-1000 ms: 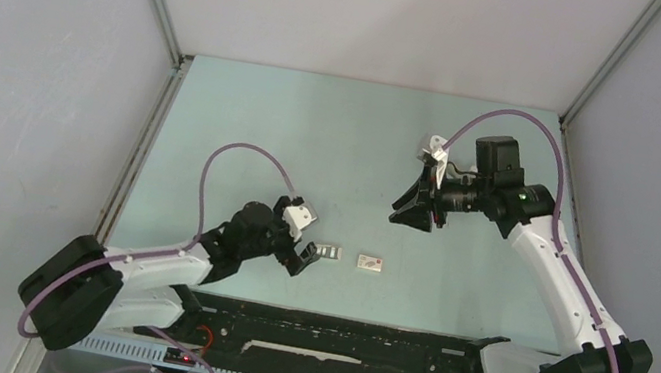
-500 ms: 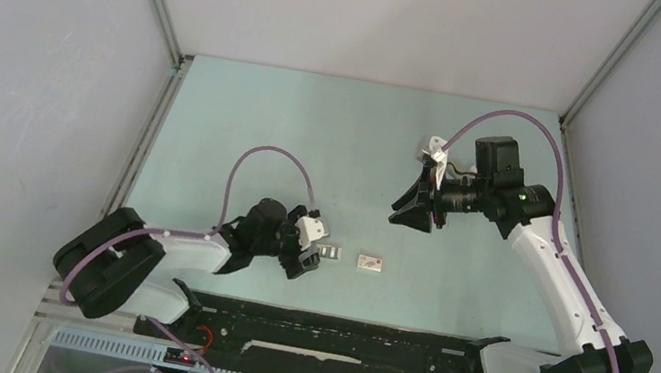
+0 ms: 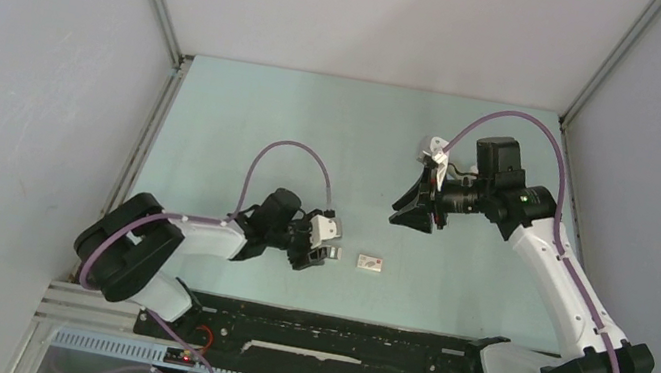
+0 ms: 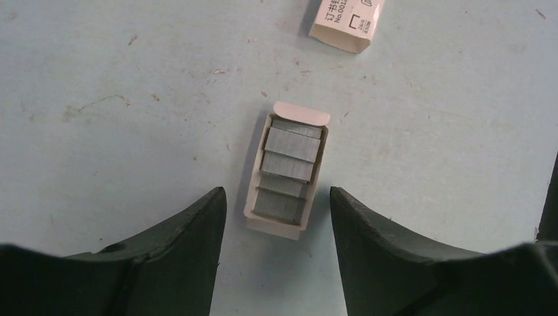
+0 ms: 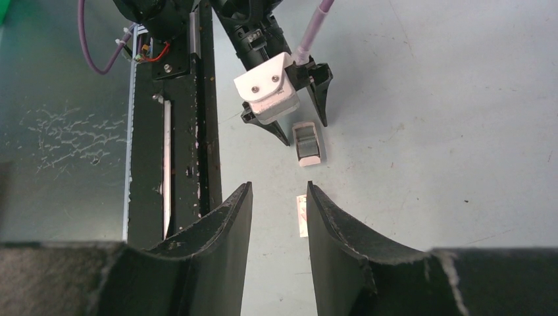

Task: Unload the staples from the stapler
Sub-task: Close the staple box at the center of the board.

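Short grey strips of staples (image 4: 287, 164) lie stacked in a small open white card tray (image 4: 252, 205) on the table. My left gripper (image 4: 278, 197) is open and empty, a finger on each side of the tray's near end, not touching it. The right wrist view shows the same tray (image 5: 307, 145) just beyond the left gripper (image 5: 304, 128). My right gripper (image 5: 278, 191) is open and empty, held well above the table at the right (image 3: 408, 215). The stapler shows in no view.
A small closed white box with a red mark (image 3: 370, 262) lies just right of the tray; it also shows in the left wrist view (image 4: 347, 23) and the right wrist view (image 5: 302, 214). A black rail (image 3: 332, 334) runs along the near table edge.
My left arm has swung its gripper rightward and brought it down over the tray of staples. The right arm has stayed where it was.
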Available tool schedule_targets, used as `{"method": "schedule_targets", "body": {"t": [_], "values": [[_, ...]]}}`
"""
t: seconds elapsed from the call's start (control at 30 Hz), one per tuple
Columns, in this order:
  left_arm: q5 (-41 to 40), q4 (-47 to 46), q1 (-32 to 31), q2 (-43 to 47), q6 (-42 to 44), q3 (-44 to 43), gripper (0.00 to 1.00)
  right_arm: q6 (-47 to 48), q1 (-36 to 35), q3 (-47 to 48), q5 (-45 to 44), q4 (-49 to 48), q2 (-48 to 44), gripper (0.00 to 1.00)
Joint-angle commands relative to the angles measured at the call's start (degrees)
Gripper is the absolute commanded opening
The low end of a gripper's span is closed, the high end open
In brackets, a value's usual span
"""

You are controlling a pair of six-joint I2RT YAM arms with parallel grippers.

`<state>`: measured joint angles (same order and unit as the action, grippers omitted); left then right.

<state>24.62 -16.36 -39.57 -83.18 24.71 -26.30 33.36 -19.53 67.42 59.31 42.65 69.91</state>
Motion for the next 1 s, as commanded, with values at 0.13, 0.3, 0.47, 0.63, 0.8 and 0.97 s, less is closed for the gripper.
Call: {"method": "schedule_targets", "body": {"t": [0.13, 0.3, 0.47, 0.63, 0.8, 0.97], "values": [[4.45, 3.23, 0.29, -1.26, 4.59, -3.34, 0.62, 1.14, 0.1, 0.07, 1.25, 0.68, -1.1, 0.45], [5.86, 3.81, 0.21, -1.0, 6.14, -3.03, 0.58, 1.13, 0.14, 0.13, 1.25, 0.76, -1.0, 0.45], [6.36, 4.77, 0.03, -1.53, 5.89, -3.65, 0.54, 1.52, 0.29, 0.1, 0.93, 0.96, -0.93, 0.45], [6.02, 4.51, -0.8, -1.31, 4.59, -3.38, 0.52, 4.99, 0.15, 0.0, -1.6, 2.74, -0.37, 0.45], [4.04, 2.75, -2.0, -0.96, 1.84, -2.78, 0.51, 17.09, -1.11, -0.77, -4.33, 8.77, 1.73, 0.48], [1.9, -1.27, -2.82, -0.22, -1.45, -1.19, 0.52, 37.79, -1.23, -12.18, -3.96, 7.25, -0.02, 0.66]]}}
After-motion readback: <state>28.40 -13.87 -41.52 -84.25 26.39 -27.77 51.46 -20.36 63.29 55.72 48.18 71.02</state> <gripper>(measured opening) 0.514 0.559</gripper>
